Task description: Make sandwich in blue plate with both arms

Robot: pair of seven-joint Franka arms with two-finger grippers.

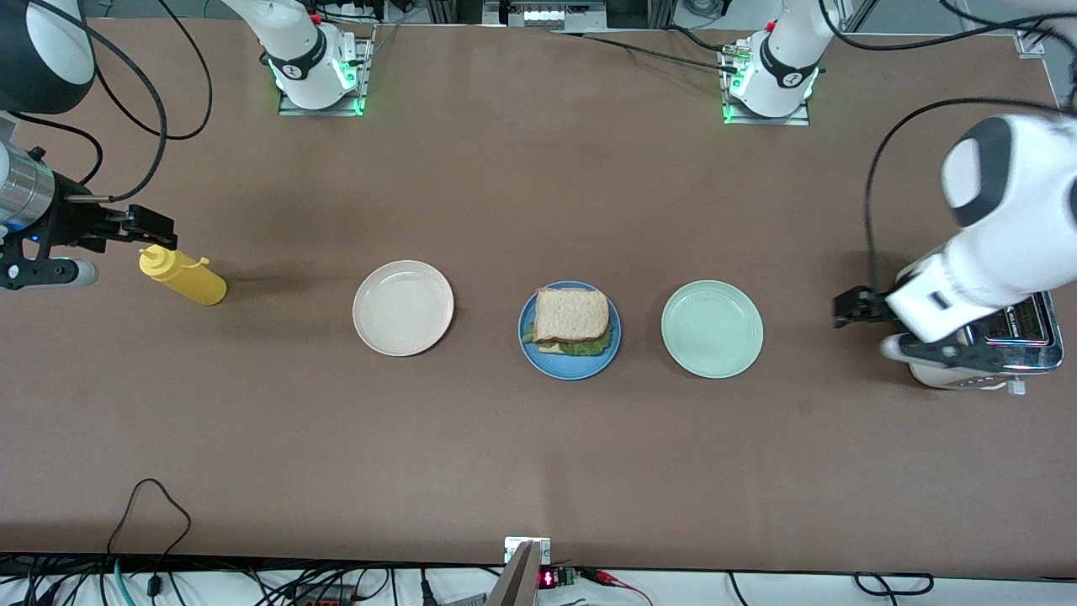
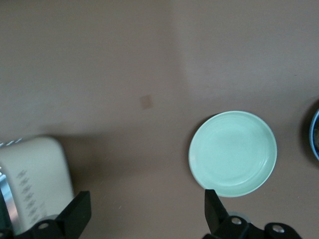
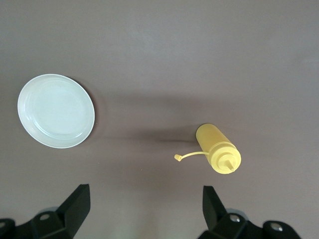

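- The sandwich lies flat on the blue plate: a roughly square, light-brown top slice of bread with a darker crust, ruffled green lettuce showing under its edge nearest the front camera, and a sliver of a second slice below that.
- The blue plate is round, medium blue, with a shallow rim. It sits flat on the brown worktop, about midway between the two arms' ends of it, and only its rim shows around the sandwich.
- The sandwich is narrower than the plate and sits slightly toward the plate's edge farther from the front camera.
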